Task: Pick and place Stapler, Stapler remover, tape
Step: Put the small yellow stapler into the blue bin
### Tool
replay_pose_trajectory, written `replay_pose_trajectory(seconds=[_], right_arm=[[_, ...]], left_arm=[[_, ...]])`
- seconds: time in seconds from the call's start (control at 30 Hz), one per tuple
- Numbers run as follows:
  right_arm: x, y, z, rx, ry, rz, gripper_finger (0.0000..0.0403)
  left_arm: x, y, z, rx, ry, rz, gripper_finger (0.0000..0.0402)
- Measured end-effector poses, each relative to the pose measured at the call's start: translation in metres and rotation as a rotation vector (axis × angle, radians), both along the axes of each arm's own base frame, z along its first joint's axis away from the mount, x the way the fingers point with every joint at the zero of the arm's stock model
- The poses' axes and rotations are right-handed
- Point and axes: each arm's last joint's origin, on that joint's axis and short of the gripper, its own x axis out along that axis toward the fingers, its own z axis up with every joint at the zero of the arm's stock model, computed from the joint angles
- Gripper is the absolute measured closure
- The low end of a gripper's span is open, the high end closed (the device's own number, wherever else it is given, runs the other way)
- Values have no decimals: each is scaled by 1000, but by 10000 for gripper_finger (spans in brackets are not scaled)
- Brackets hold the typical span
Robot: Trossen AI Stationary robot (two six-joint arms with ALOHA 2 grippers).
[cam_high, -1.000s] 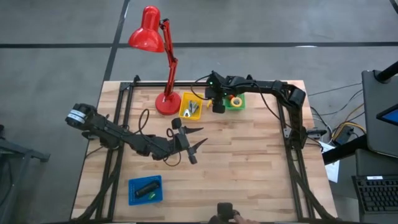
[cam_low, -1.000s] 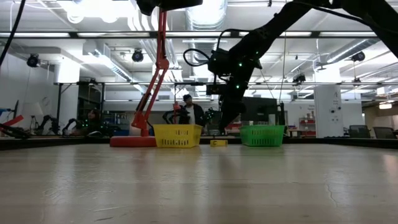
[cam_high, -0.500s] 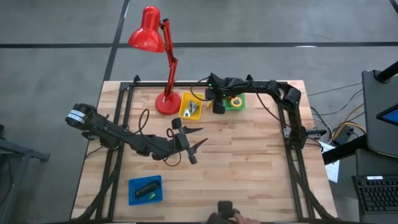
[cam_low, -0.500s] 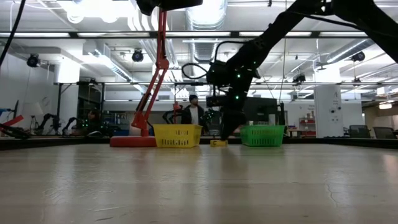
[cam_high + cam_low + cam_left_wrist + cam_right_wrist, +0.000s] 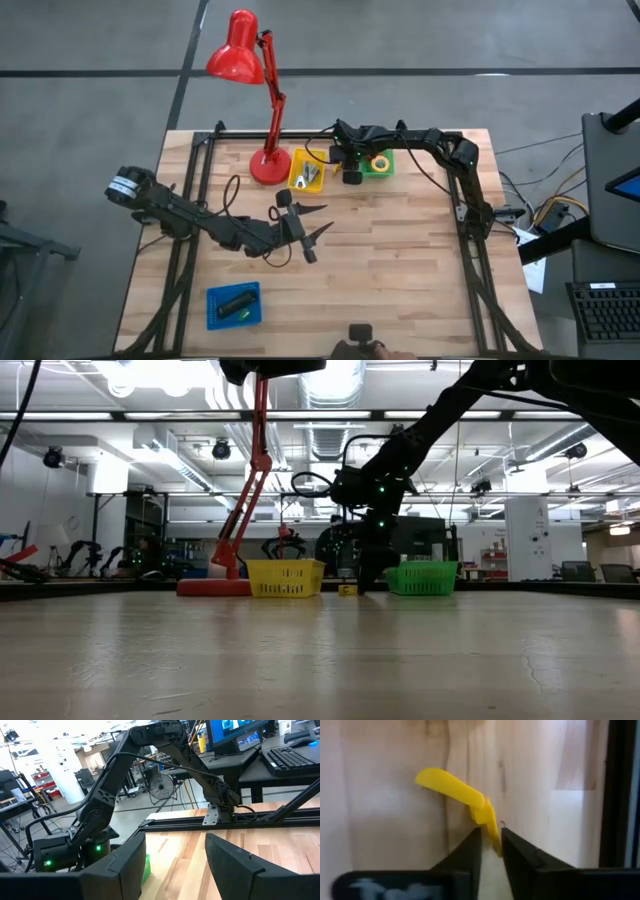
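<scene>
Working pincer: right gripper (image 5: 491,847), lowered to the table (image 5: 400,260) at its far edge, in the gap between the yellow basket (image 5: 305,170) and the green basket (image 5: 378,164).
Task's thing: yellow stapler remover (image 5: 462,802), lying on the wood directly ahead of the right fingertips (image 5: 470,851), between the two baskets.
Jaw state, right: narrow, drawn in on the remover's near end; only a slim gap left, with the yellow tail inside it. Firm hold not confirmed.
Long axis: slanted across the jaw line, wide end reaching away from the pincer, thin end pointing into the gap.
Key relation: thin end between the fingertips, bulk of the body beyond them; a lift probably depends on this narrow end staying pinched.
Nearer arm: right, touching or almost touching; left gripper (image 5: 305,228) well apart at mid-table, jaws wide and holding nothing.
Stapler (image 5: 234,303): in the blue tray (image 5: 212,297), far from the right pincer.
</scene>
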Motion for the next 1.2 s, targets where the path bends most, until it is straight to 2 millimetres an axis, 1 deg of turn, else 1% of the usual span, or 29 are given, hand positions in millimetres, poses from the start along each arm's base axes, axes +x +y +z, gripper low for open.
replay_pose_trajectory(seconds=[0.1, 0.13, 0.27, 0.4, 0.57, 0.67, 0.77, 0.87, 0.97, 1.03, 1.13, 1.2], right_arm=[[1, 3, 0, 28, -11, 16, 377], [1, 4, 0, 37, -17, 20, 385], [2, 10, 1, 58, -1, 12, 393], [-3, 21, 6, 104, 49, -17, 394], [-4, 41, 24, 115, 46, -15, 394], [-3, 58, 41, 111, 12, 3, 394], [-3, 80, 63, 101, -38, 24, 394], [-10, 104, 86, 99, -97, 34, 395], [-25, 128, 108, 108, -162, 27, 395], [-38, 145, 121, 111, -213, 17, 395], [-57, 169, 136, 71, -303, 6, 395], [-70, 184, 141, 58, -366, 27, 395]], left_arm=[[0, 0, 0, 0, 0, 0, 195], [0, 0, 0, 0, 0, 0, 195], [0, 0, 0, 0, -1, 0, 195], [0, 0, 0, 0, 0, 0, 195], [0, 0, 0, 1, 1, 0, 195], [0, 0, -1, 8, 10, 0, 195], [0, 0, -1, 9, 13, 0, 195], [0, 0, -1, 10, 15, -1, 195], [0, -1, -1, 28, 22, -35, 195], [1, -2, -1, 41, 29, -53, 195], [1, -2, -2, 54, 43, -56, 195], [1, -2, -3, 56, 50, -56, 195]])
